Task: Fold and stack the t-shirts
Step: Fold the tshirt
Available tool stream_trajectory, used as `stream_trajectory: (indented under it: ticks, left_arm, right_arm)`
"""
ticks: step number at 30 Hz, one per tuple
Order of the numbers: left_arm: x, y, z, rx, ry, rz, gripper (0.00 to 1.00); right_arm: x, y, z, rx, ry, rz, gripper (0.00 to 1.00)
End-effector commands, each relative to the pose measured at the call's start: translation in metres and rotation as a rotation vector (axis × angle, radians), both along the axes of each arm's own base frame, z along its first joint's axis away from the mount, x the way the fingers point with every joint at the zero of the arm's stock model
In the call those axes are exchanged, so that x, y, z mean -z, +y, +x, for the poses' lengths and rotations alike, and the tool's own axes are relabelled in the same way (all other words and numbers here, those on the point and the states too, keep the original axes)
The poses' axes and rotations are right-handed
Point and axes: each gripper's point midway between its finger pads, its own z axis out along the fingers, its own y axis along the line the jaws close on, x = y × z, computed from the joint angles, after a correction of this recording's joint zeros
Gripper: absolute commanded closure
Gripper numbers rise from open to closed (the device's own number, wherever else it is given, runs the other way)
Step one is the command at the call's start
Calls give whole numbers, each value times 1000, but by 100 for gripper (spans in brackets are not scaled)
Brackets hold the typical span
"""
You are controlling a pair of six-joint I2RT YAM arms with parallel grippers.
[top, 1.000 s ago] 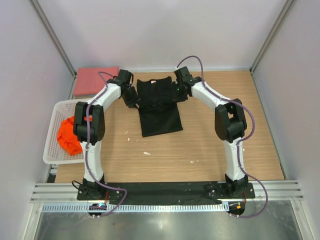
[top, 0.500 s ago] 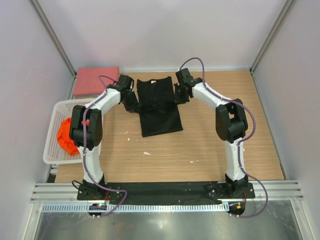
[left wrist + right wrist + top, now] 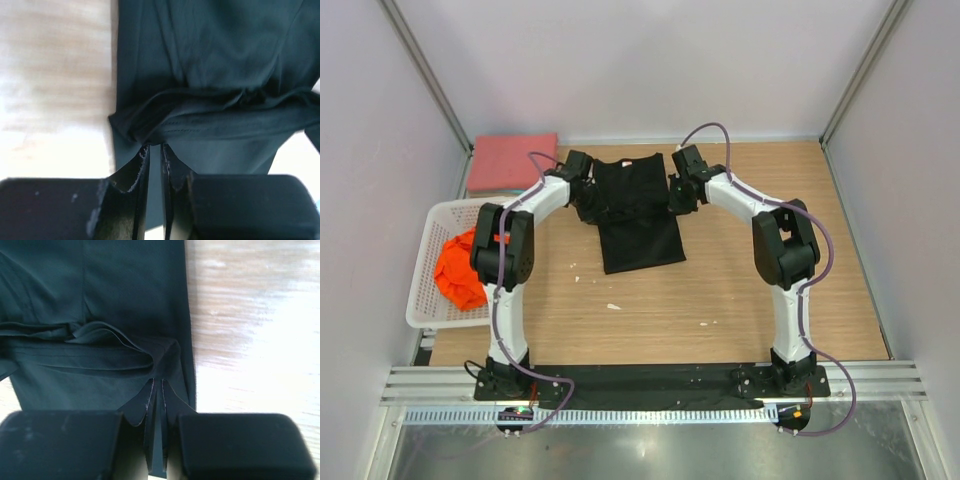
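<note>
- The black cloth short-sleeved t-shirt (image 3: 638,225) is laid on the wooden table (image 3: 740,290), upper centre of the overhead view.
- The left gripper (image 3: 154,148) is clamped on its bunched left edge.
- The right gripper (image 3: 156,382) is clamped on its right edge.

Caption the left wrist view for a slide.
Left gripper pinches a bunched fold at the edge of the black t-shirt, wooden table alongside.

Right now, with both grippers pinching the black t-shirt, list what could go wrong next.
1. The left gripper and right gripper pinch the black t-shirt only at its edges, so the cloth may slip free.
2. The pinched folds look bunched, so the fold could come out crooked.
</note>
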Motion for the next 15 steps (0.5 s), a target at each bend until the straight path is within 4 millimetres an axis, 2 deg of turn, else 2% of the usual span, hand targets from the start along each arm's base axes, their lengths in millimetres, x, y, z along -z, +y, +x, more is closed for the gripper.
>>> stream_trajectory:
  ticks: [1,4,5,6,7,8,9,11,12,13,15]
  left_arm:
    - [-15,-8,27,2,-65,-21,86]
    - [-19,-4,49,-6,-102,8,86]
    - [-31,-3,62,-2,-142,17,86]
    - [-23,6,71,-18,-141,57,86]
    - [-23,10,74,-17,-137,87,87]
    - [-38,11,87,-9,-186,99,87]
    - [-34,10,91,-3,-178,98,87]
    - [-46,9,95,6,-193,81,87]
    - [-50,9,95,7,-198,78,86]
    - [-68,7,95,10,-240,62,85]
    - [-68,8,87,10,-241,56,84]
  right_arm:
    - [-27,10,20,13,-100,51,88]
    - [-28,12,34,18,-127,48,88]
    - [-38,14,43,23,-153,55,88]
    - [-28,12,48,34,-140,46,88]
    - [-34,13,56,41,-158,57,88]
    - [-33,12,60,46,-155,60,89]
    - [-26,9,61,51,-137,52,89]
    - [-30,8,60,52,-144,48,89]
    - [-41,8,60,53,-165,60,88]
    - [-44,7,58,54,-171,66,88]
    - [-43,3,50,62,-160,64,86]
